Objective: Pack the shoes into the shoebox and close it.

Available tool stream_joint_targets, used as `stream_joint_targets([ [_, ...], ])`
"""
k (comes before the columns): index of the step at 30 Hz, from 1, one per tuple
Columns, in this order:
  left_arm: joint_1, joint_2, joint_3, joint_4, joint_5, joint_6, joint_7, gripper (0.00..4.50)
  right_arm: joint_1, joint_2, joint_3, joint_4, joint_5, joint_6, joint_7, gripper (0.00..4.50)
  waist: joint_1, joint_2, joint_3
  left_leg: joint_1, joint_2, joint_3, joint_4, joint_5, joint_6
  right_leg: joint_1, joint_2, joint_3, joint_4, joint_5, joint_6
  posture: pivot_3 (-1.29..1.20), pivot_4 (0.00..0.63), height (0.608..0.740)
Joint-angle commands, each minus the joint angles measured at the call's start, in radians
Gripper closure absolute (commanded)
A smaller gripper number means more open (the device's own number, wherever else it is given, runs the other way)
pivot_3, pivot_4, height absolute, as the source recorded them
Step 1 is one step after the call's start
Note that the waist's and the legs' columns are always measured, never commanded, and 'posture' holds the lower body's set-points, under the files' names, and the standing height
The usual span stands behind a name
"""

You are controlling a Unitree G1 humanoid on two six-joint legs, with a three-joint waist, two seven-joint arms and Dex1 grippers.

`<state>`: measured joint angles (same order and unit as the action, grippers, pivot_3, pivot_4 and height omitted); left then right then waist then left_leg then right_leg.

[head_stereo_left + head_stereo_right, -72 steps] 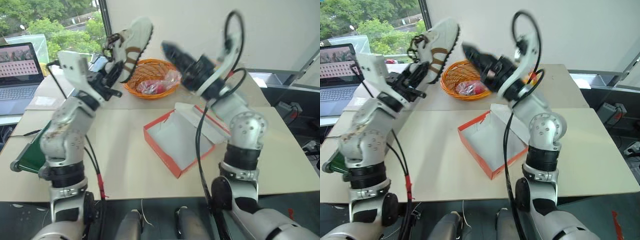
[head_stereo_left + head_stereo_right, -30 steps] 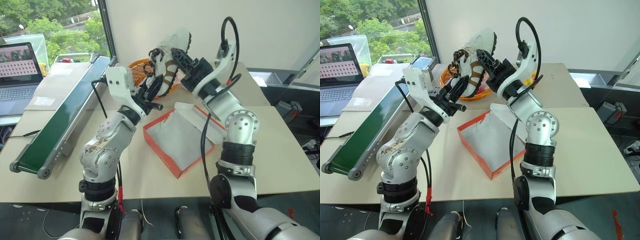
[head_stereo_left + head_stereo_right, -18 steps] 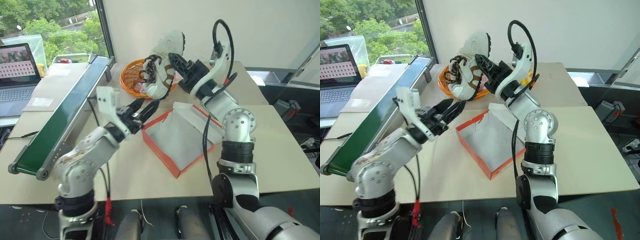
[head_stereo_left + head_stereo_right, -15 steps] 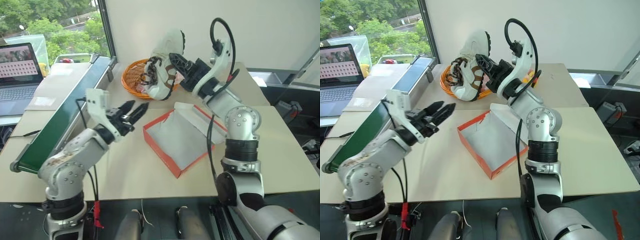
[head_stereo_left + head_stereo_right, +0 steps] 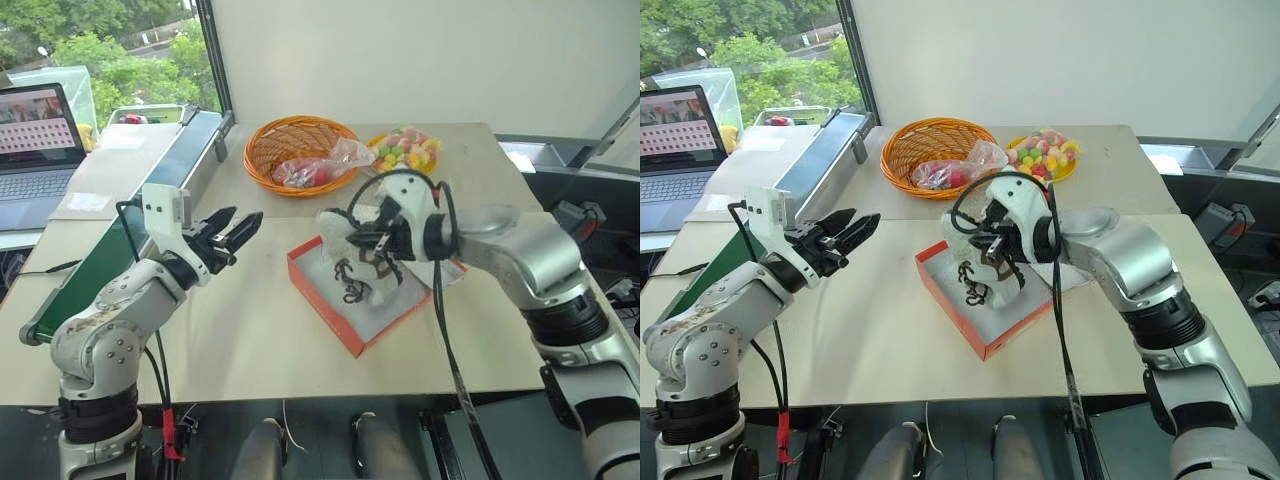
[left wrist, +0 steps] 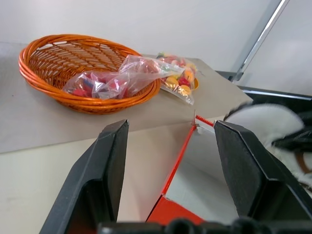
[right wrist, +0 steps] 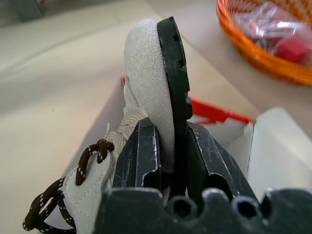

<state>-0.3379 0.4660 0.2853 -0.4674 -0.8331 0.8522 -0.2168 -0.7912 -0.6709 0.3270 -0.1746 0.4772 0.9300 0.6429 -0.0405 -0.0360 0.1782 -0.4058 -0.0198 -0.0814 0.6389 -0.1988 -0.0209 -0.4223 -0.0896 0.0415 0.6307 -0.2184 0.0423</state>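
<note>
Cream suede and dark rubber sit pinched in our right pincer [image 5: 992,243]: its two black fingers are clamped on the toe end of a small cream low sneaker [image 5: 975,262] with brown laces, one finger against the suede upper, the other against the black sole edge, as the right wrist view shows plainly. The sneaker hangs over the open shallow red cardboard shoebox [image 5: 320,305], white inside, which lies on the pale counter [image 5: 250,340] with its corners pointing near and far. The shoe's long axis runs from the pincer down towards the box's near right side, heel lowest, with loose laces trailing over the white floor; we cannot tell whether the heel already touches it.

The coming move, as we judge it, turns on this: the box floor lies directly beneath the held shoe, so the shoe needs only to be lowered and laid flat along the box's long side before release. The right arm is the one at the box.

Our left pincer [image 5: 230,232] stands open and empty, well to the left of the box, its fingers pointing towards the box's red wall.

Beyond the box, a round orange wicker basket [image 5: 275,150] holds a clear crinkled plastic bag [image 5: 320,168] of red items. We see only this one shoe.
</note>
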Motion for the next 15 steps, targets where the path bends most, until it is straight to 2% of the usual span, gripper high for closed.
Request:
stream_joint_targets([
  [1,0.005,0.02,-0.021,-0.049,0.025,-0.034,-0.026,1.53,0.051,0.0,0.045,0.065,-0.112,-0.135,0.038,4.19,0.0,0.0,0.0,0.0,0.0,0.0,0.0,0.0,0.0,0.0,0.0,0.0,0.0,0.0,0.0,0.0,0.15,0.74],
  [6,-0.001,0.011,-0.023,-0.047,0.035,-0.043,-0.022,1.53,0.048,0.037,0.076,0.16,-0.209,-0.221,0.073,4.19,-0.002,0.0,0.0,0.0,0.0,0.001,0.0,0.0,0.0,-0.001,0.0,0.001,0.0,0.0,0.0,0.0,0.15,0.74],
  [15,-0.008,-0.013,-0.032,-0.066,0.04,-0.047,-0.002,1.53,0.031,0.055,0.109,0.183,-0.345,-0.284,0.139,4.19,0.001,0.0,0.0,0.0,0.0,0.0,0.0,0.0,0.0,0.0,0.0,0.0,0.0,0.0,0.0,0.0,0.15,0.74],
])
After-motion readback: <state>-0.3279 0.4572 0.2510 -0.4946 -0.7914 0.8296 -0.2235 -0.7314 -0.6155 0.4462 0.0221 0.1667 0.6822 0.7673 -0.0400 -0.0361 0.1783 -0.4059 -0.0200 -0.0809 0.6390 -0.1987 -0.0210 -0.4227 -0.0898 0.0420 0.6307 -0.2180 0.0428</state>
